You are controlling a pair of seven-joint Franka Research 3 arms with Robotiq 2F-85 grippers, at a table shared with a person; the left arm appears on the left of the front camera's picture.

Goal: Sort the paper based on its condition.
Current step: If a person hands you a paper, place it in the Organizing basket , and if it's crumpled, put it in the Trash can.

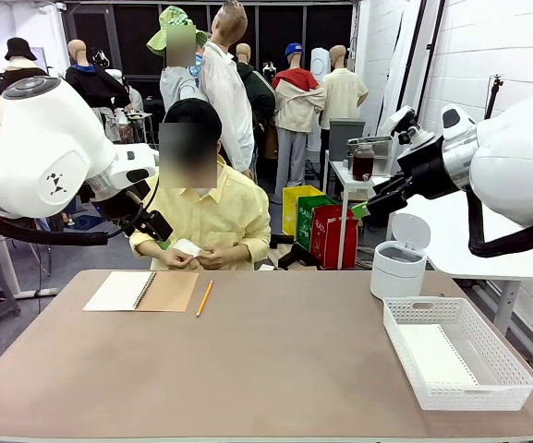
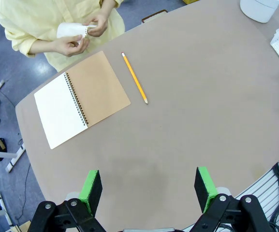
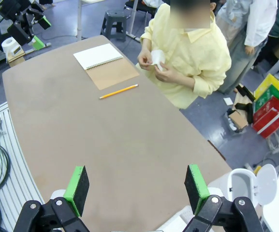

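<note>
The person across the table holds a white paper [image 1: 187, 247] in both hands at chest height, curling it; the paper [image 2: 70, 30] also shows in the left wrist view and the paper [image 3: 157, 58] in the right wrist view. A flat white sheet [image 1: 437, 355] lies in the white basket [image 1: 515, 369]. My left gripper [image 1: 158, 229] hangs high at the left, its jaws open and empty [image 2: 149, 191]. At the right, my right gripper [image 1: 369, 208] is raised above the table, and it too is open and empty [image 3: 137, 188].
A spiral notebook [image 1: 141, 291] lies open with a yellow pencil [image 1: 204, 298] beside it at the far left. A white bin [image 1: 398, 263] with its lid up stands at the far right, behind the basket. The table's middle [image 1: 275, 360] is bare.
</note>
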